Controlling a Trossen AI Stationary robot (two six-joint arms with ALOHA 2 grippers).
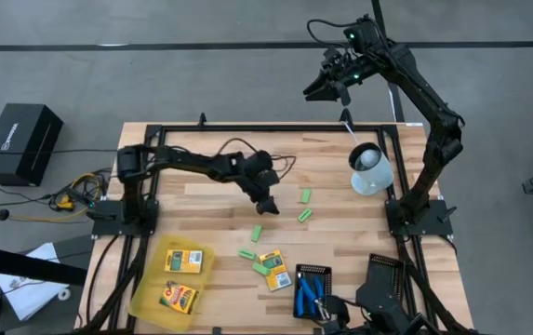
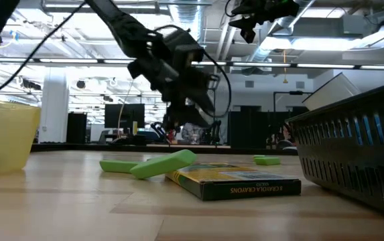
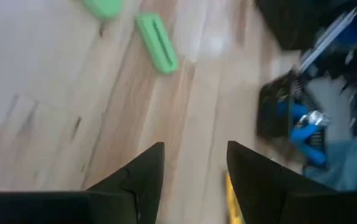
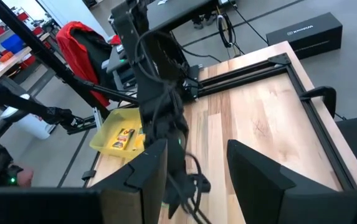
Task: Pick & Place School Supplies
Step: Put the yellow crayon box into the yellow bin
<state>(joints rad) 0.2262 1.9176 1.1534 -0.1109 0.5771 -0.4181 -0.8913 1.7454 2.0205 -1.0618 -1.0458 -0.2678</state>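
My left gripper (image 1: 268, 203) (image 3: 194, 168) hovers open over bare wood at mid-table, with nothing between its fingers. Green oblong blocks lie flat around it: two toward the right edge (image 1: 305, 195) (image 1: 304, 215), one just nearer (image 1: 257, 233), and two (image 1: 246, 253) beside a yellow-orange crayon pack (image 1: 273, 270) (image 2: 238, 181) lying flat. One block (image 2: 161, 164) leans on that pack's edge. Two more packs (image 1: 183, 261) (image 1: 179, 298) lie in the yellow tray (image 1: 145, 302). Blue-handled scissors (image 1: 309, 290) (image 3: 303, 121) lie in a black ribbed tray (image 1: 325, 274). My right gripper (image 1: 314, 91) (image 4: 194, 168) waits open, high beyond the far edge.
A second black ribbed tray (image 1: 387, 274) sits tilted at the near right. A white cup-like object (image 1: 370, 169) stands near the right arm's post. Black frame rails (image 1: 247, 130) border the wooden top. Bare wood lies at the far middle of the table.
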